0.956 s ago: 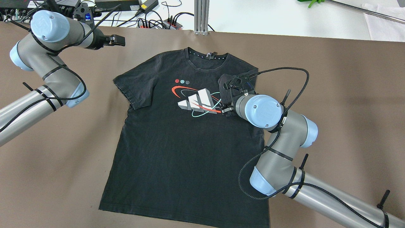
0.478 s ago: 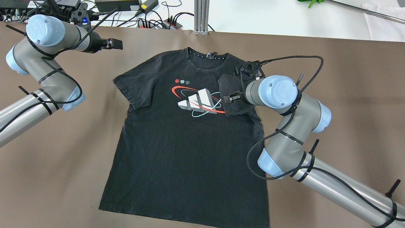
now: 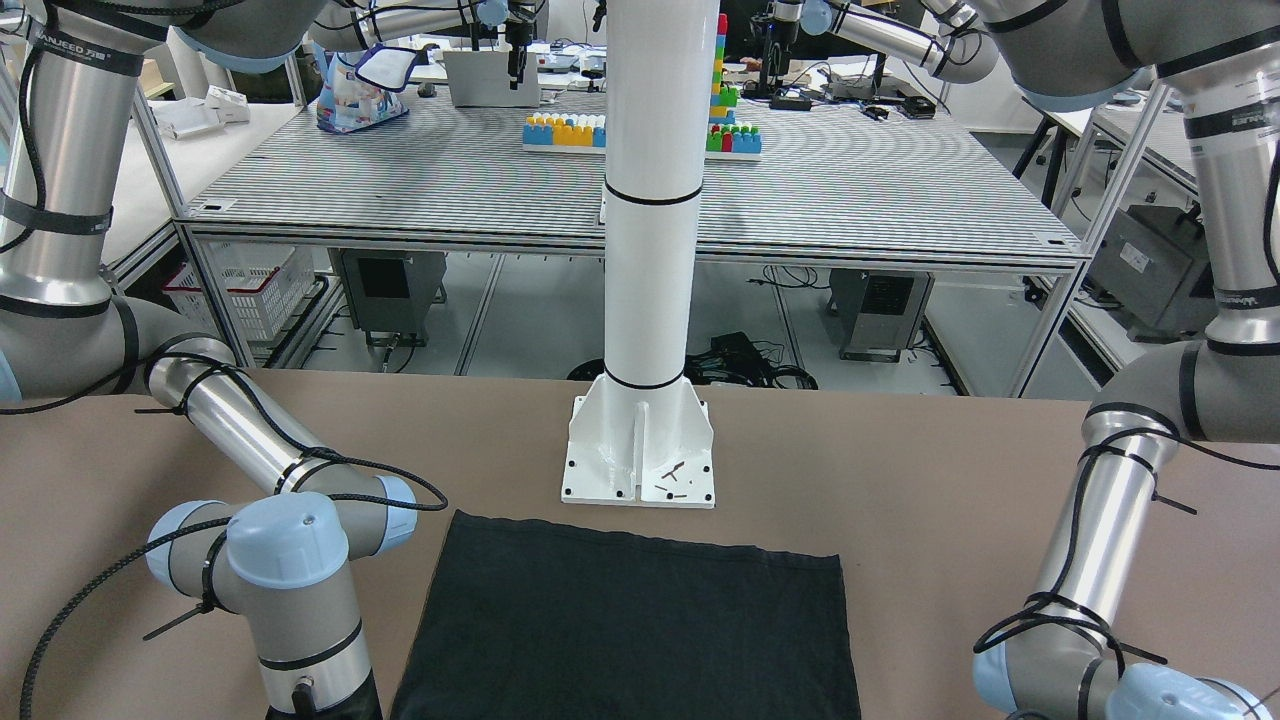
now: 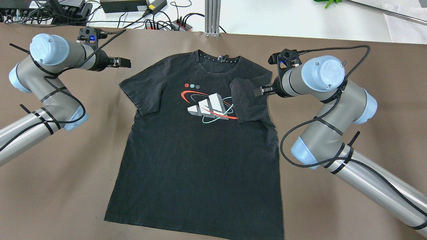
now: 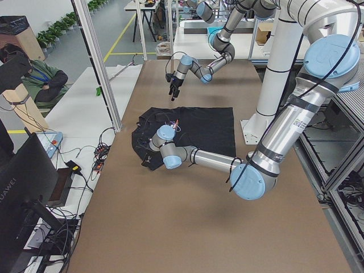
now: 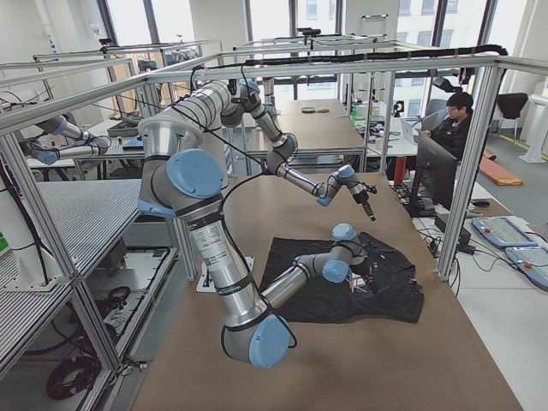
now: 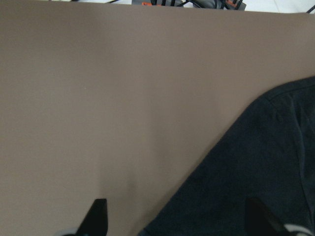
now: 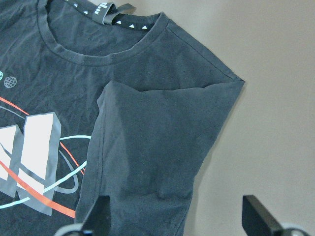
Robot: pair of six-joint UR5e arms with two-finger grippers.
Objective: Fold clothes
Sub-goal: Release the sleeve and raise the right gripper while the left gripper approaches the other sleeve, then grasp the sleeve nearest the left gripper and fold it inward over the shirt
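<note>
- Now the left end effector (image 4: pixel 124 62) and the right end effector (image 4: pixel 259 90) are wide open, empty.
- Maybe the folded sleeve (image 4: pixel 248 103) on the shirt (image 4: pixel 196 156) flops back; nothing pins it.

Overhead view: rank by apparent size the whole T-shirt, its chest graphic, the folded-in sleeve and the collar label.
1. The T-shirt, largest by far.
2. The chest graphic and the folded-in sleeve look much alike, so I leave them unranked.
3. The collar label, smallest.
</note>
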